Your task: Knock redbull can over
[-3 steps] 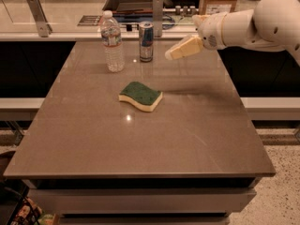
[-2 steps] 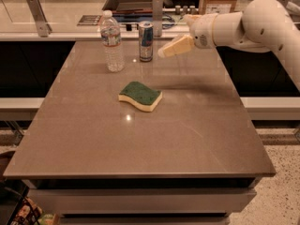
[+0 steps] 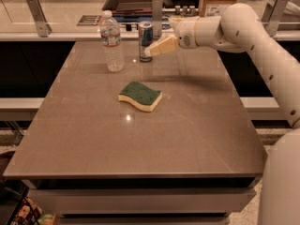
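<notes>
One wide brown bench carried everything in this scene. Over its far right corner reached the white arm, stretched leftward along the back edge. A clear water bottle stood upright near the far left. A green-topped sponge lay flat closer to the middle, well apart from the rest. The redbull can stood upright just to the right of the bottle, at the back of the bench. Smallest was the claw, a pale tapered tip pointing left and slightly down at the can's right side.

Over the last second the claw had swept left from a spot well to the right of the can. Its tip now met the can's outline below mid-body. Whether it actually touched or sat just short of the can I could not tell. The claw was fully open, and it carried nothing. The can had not tipped yet, so the knock looked about to land. A continued leftward push seemed likely to topple it toward the bottle.
</notes>
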### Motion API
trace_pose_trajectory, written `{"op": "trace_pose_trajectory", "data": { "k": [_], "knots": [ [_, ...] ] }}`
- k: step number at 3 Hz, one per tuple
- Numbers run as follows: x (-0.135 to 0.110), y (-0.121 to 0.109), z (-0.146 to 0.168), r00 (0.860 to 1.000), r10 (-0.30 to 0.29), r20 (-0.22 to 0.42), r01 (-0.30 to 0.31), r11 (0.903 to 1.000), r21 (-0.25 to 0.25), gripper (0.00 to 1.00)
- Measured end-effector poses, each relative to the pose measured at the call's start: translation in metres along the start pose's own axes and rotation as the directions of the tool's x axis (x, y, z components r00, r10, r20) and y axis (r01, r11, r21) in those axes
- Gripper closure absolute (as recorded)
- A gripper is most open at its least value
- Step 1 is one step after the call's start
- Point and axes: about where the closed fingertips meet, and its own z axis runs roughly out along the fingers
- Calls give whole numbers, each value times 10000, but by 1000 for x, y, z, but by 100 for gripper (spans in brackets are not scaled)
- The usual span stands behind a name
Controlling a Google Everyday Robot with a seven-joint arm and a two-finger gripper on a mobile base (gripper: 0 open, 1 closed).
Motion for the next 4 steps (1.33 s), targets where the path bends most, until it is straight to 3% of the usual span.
{"op": "trace_pose_trajectory", "data": {
  "k": [2, 4],
  "knots": [
    [5, -2, 38, 9913, 562, 1191, -520, 9979, -380, 0],
    [12, -11, 50, 9636, 1142, 2415, -1061, 9933, -462, 0]
  ]
}}
